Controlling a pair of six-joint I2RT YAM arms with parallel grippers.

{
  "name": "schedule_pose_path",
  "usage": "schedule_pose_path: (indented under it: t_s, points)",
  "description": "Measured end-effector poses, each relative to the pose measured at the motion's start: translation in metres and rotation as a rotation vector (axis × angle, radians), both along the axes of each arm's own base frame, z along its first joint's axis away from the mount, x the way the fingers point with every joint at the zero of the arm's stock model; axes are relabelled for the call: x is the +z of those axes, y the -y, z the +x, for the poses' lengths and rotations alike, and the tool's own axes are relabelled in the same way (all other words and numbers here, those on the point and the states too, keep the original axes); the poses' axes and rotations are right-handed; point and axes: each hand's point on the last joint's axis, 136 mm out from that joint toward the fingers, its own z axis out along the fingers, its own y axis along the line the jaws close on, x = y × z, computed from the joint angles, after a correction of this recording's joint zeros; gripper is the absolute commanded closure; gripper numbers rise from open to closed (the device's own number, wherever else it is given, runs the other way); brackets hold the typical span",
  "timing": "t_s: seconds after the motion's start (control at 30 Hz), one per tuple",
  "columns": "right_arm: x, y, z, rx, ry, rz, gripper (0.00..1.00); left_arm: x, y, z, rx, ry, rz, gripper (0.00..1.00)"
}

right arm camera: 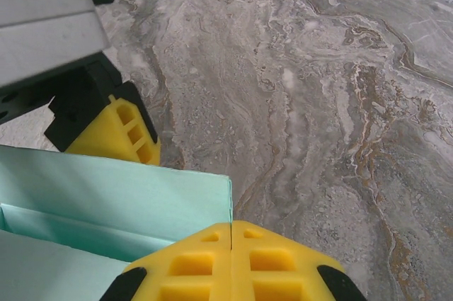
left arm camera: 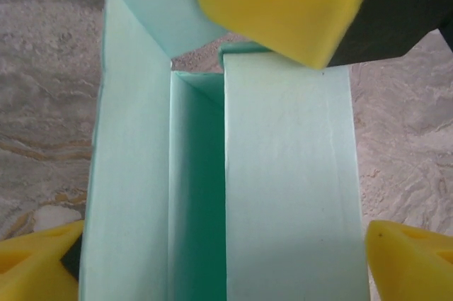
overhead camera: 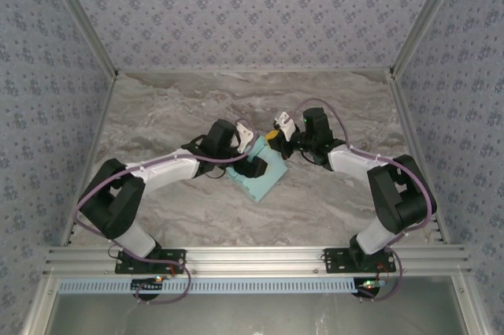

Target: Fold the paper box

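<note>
The paper box (overhead camera: 260, 181) is pale cyan card, partly folded, in the middle of the marble table. In the left wrist view the paper box (left arm camera: 283, 173) shows a raised left wall, a dark inner channel and a wide flap lying over the right half. My left gripper (left arm camera: 223, 258) stands open astride it, one yellow fingertip (left arm camera: 35, 262) at the left wall and the other by the right edge. My right gripper (right arm camera: 231, 234) is shut, with the upright edge of the box's end flap (right arm camera: 141, 188) running into the seam between its fingers. The right gripper (overhead camera: 273, 139) is at the box's far end.
The grey marble table (overhead camera: 173, 106) extends all round the box. Patterned walls with metal posts (overhead camera: 83, 27) enclose it on the left, back and right. An aluminium rail (overhead camera: 252, 256) carrying both arm bases runs along the near edge.
</note>
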Motion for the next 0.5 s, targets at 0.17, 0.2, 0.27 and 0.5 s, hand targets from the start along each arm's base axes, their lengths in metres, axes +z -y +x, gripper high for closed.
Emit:
schedule_pose_path:
  t_s: [0.17, 0.2, 0.27, 0.5]
  points:
    - [0.0, 0.001, 0.001, -0.007, 0.001, -0.001, 1.0, -0.005, 0.002, -0.005, -0.027, -0.024, 0.004, 0.36]
    - [0.0, 0.001, 0.001, -0.007, 0.001, -0.001, 0.99, -0.005, 0.002, -0.005, -0.033, -0.024, 0.005, 0.4]
    - [-0.001, 0.001, 0.001, -0.01, -0.004, 0.0, 0.97, -0.005, 0.002, -0.006, -0.046, -0.021, 0.012, 0.47]
    - [0.016, 0.008, -0.008, -0.029, -0.002, 0.024, 0.82, 0.001, 0.002, -0.005, -0.111, 0.028, 0.056, 0.56]
